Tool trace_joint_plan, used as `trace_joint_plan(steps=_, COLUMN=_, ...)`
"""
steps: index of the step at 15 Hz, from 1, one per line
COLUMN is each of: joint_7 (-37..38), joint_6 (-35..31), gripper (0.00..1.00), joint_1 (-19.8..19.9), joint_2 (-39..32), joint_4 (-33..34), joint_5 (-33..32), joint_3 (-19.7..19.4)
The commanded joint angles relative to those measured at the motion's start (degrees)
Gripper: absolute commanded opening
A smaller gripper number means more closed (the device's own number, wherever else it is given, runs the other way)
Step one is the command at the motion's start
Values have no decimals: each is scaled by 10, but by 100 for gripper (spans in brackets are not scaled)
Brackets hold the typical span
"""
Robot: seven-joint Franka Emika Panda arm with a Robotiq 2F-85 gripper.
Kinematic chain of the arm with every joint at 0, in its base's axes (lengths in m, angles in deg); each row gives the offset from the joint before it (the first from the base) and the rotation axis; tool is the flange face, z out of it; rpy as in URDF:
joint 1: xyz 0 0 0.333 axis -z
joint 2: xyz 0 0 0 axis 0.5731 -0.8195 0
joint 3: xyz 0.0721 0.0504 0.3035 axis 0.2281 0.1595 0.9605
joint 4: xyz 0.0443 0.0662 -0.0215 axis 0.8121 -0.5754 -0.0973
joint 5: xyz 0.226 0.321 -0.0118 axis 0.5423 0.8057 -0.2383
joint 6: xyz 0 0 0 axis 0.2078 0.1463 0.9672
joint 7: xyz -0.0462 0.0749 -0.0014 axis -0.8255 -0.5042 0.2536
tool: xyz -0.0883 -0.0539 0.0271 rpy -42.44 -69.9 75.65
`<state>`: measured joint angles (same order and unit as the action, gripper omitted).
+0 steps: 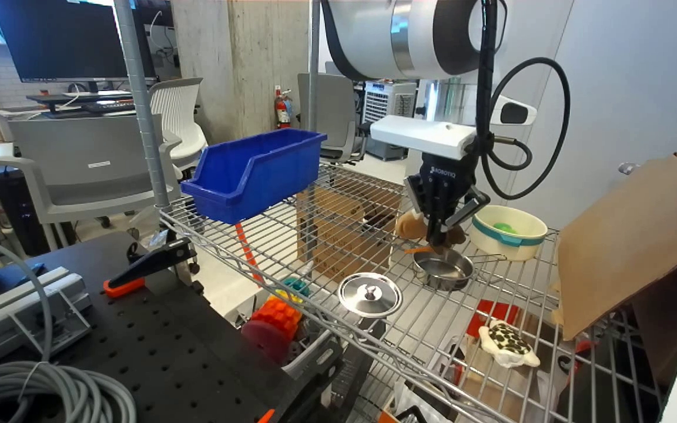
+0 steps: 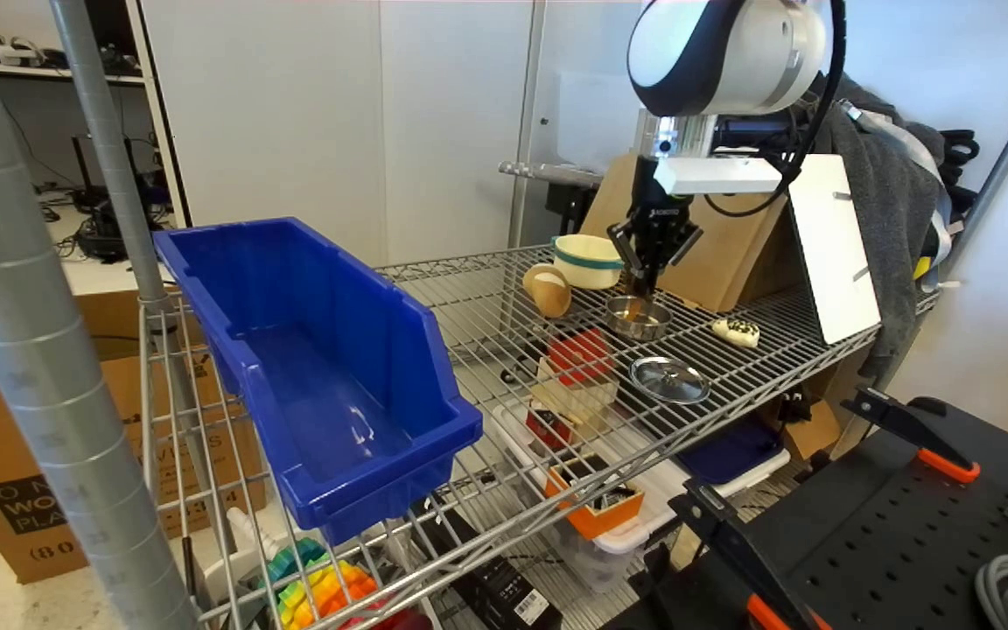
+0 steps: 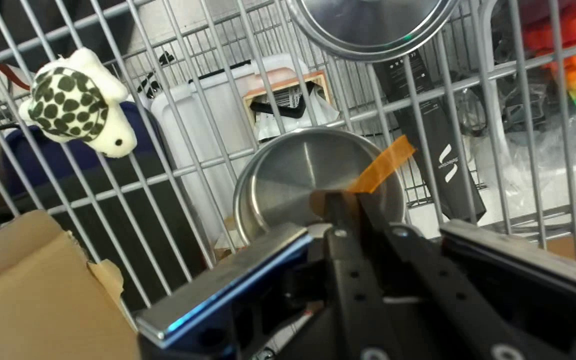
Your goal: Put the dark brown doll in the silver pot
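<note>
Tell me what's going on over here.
The robot's gripper is shut on what looks like the dark brown doll, mostly hidden in its grip, with an orange strip sticking out. It holds the doll over or just inside the silver pot, not yet let go; whether they touch can't be told. A metal lid lies apart from the pot, and a plush turtle lies off to one side.
</note>
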<state>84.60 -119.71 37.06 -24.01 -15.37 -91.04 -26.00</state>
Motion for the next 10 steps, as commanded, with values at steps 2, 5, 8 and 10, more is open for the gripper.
trace_joint_plan(steps=2, joint_7=21, joint_6=47, gripper=2, joint_1=0, joint_2=-52, joint_4=68, joint_5=8, joint_3=-4)
trace_joint_plan(steps=5, joint_7=20, joint_6=77, gripper=42, joint_1=1, joint_2=-65, joint_4=84, joint_5=9, joint_3=-1)
trace_joint_plan(steps=8, joint_7=11, joint_6=93, gripper=62, joint_1=0, joint_2=-57, joint_4=76, joint_5=6, joint_3=4)
trace_joint_plan(steps=10, joint_7=8, joint_6=104, gripper=77, joint_1=-3, joint_2=-44, joint_4=63, joint_5=3, joint_3=5)
